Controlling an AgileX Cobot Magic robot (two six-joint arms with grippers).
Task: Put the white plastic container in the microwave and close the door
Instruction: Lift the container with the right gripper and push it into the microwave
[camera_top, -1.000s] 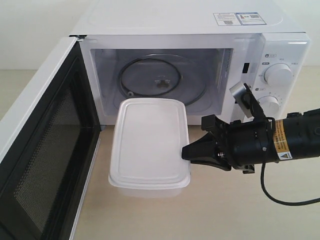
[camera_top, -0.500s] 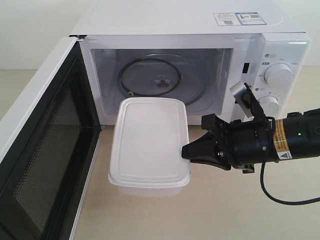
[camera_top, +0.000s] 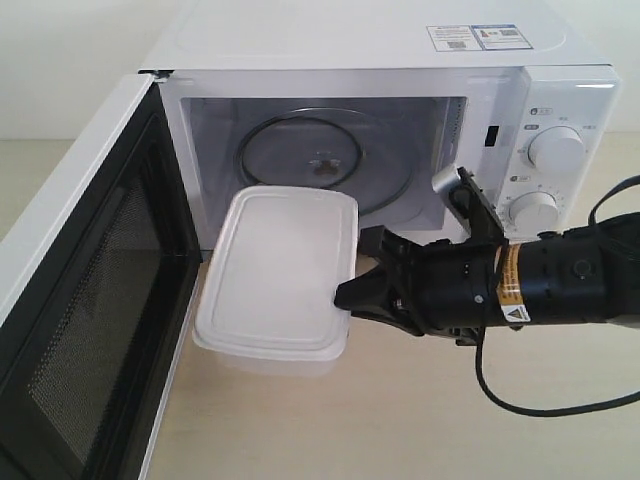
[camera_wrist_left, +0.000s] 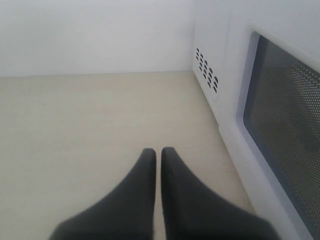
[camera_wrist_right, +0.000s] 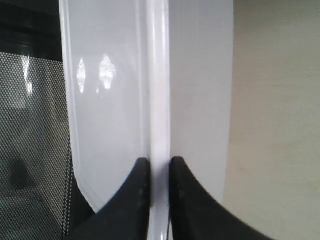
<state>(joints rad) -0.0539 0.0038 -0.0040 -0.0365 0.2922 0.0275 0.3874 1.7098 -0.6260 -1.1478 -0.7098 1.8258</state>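
The white plastic container (camera_top: 277, 275) hangs tilted in front of the microwave (camera_top: 380, 130), its far end at the cavity's lower edge. My right gripper (camera_top: 343, 297) is shut on the rim of its right side; in the right wrist view the rim (camera_wrist_right: 159, 100) runs between the two black fingers of the right gripper (camera_wrist_right: 159, 165). The door (camera_top: 85, 300) stands wide open at the left, mesh window facing inward. Inside the cavity lies the glass turntable (camera_top: 325, 160). The left gripper (camera_wrist_left: 158, 152) is shut on nothing, low over the table beside the door's outer face (camera_wrist_left: 280, 120).
Two round dials (camera_top: 555, 150) sit on the microwave's right panel, just above my right arm. A black cable (camera_top: 540, 405) loops under that arm over the beige table (camera_top: 420, 420). The open door bounds the left side.
My right gripper has moved left and slightly toward the cavity with the container. The container has swung left and tilted, its near end now closer to the door.
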